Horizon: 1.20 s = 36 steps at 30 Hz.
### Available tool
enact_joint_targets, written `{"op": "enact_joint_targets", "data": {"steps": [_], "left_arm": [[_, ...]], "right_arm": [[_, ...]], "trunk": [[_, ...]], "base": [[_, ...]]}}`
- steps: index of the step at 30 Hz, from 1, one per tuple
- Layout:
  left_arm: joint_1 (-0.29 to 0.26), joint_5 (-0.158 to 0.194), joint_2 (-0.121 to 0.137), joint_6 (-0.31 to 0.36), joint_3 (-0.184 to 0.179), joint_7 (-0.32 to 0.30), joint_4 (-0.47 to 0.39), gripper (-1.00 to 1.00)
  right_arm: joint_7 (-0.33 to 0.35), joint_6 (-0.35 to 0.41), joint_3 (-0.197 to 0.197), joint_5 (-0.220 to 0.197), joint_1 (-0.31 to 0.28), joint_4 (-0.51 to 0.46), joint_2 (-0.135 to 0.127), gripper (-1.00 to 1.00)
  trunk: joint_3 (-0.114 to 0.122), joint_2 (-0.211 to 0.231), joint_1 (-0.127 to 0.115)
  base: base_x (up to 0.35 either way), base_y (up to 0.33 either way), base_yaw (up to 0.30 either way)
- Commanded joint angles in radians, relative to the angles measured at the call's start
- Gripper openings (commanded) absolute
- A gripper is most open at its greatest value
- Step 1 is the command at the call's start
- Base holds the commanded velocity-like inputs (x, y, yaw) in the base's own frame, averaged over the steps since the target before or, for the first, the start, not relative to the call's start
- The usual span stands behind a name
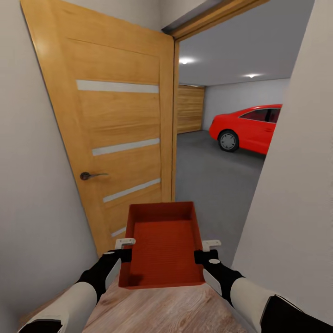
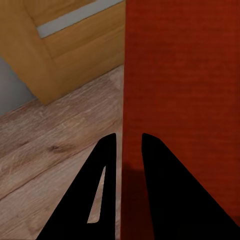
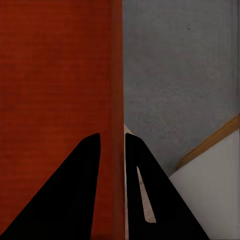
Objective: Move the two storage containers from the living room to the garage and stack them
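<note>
An orange-red storage container (image 1: 163, 245) with ribbed floor and thin walls hangs in front of me, held level between both arms. My left gripper (image 1: 126, 247) is shut on its left wall, and in the left wrist view the black fingers (image 2: 150, 170) straddle the container's wall (image 2: 131, 100). On the opposite wall my right gripper (image 1: 209, 249) is shut too, its fingers (image 3: 90, 170) pinching the wall (image 3: 117, 100). Beyond the doorway lies the garage with its dark grey concrete floor (image 1: 208, 175).
An open wooden door (image 1: 115, 134) with a dark handle (image 1: 88, 175) stands at my left. A white wall (image 1: 291, 185) closes in on the right. Inside the garage, a red car (image 1: 249, 127) is parked at the right, and a wooden plank door (image 1: 190, 108) lies behind. Wood plank flooring (image 1: 162, 310) is underneath me.
</note>
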Motion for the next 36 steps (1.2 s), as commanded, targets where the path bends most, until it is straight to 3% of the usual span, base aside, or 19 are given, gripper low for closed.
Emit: {"op": "enact_joint_targets", "data": {"steps": [1,23,36], "left_arm": [[0.000,0.003,0.016,0.007,-0.008,0.012,-0.002,-1.00],[0.000,0.003,0.015,0.007,-0.010,0.012,-0.002,-1.00],[0.000,0.003,0.015,0.007,-0.010,0.012,-0.002,-1.00]], "right_arm": [[-0.013,-0.004,-0.013,-0.001,-0.002,-0.002,-0.006,-1.00],[-0.013,-0.004,-0.013,-0.001,-0.002,-0.002,-0.006,-1.00],[-0.013,-0.004,-0.013,-0.001,-0.002,-0.002,-0.006,-1.00]], "trunk": [[-0.002,-0.002,0.001],[-0.002,-0.002,0.001],[-0.002,-0.002,0.001]], "base": [[0.000,0.000,-0.152],[0.001,0.000,-0.043],[0.109,0.000,0.000]]}}
